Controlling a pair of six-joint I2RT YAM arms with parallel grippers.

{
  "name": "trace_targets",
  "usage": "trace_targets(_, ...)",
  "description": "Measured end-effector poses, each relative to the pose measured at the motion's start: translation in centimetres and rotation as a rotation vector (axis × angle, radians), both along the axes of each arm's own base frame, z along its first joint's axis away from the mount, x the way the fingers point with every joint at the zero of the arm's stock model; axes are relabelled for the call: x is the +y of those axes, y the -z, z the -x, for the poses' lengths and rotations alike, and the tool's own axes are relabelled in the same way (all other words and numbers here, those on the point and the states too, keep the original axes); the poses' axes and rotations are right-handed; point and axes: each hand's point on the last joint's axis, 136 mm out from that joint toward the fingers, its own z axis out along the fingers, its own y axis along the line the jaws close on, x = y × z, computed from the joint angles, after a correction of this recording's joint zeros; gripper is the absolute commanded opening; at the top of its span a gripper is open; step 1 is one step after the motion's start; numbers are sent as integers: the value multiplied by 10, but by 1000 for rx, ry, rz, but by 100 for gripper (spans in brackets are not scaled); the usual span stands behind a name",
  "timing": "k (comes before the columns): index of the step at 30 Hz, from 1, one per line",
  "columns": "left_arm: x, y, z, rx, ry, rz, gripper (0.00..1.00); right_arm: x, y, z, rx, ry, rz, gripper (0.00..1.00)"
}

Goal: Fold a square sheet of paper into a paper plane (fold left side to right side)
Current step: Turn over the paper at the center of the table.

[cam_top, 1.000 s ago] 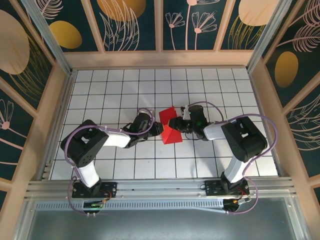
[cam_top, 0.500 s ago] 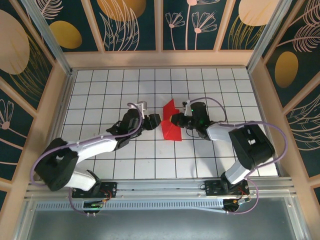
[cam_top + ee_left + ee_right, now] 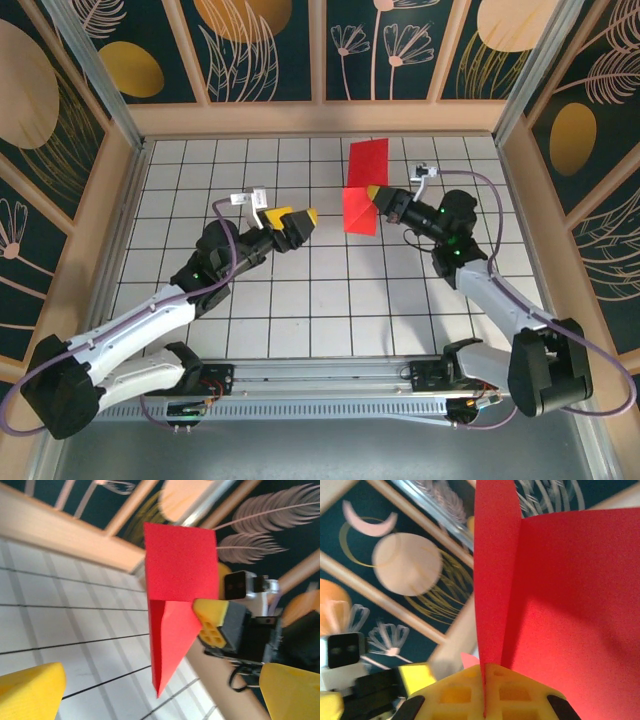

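Upper middle of the top view, we've got the right gripper (image 3: pixel 378 197) clamped on the folded square sheet of paper (image 3: pixel 362 190), left gripper (image 3: pixel 300 222) wide open to its left. Left wrist: paper (image 3: pixel 177 580) mid-frame. Right wrist: crease pinched bottom centre.

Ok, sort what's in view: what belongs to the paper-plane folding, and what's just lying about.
Belongs to the job:
- red paper sheet, partly folded
- right tool, shut on the sheet's edge
- left tool, open, apart from the sheet

Just surroundings:
- white grid table
- leaf-patterned walls
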Motion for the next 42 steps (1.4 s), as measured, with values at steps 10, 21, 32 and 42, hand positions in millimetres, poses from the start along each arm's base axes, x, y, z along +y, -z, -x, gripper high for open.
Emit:
trace_targets(10,-52,-28,14,-26,302,146,99,23,-53,42,-73,-191,-175,0)
trace_targets(21,-64,-35,15,-7,369,215,73,39,-52,51,-61,-248,-179,0)
trace_targets(32,-62,-32,8,3,329,207,22,40,-49,50,-50,-245,-171,5)
trace_targets(42,-61,-17,2,48,294,152,0,36,-36,40,-26,-187,-104,37)
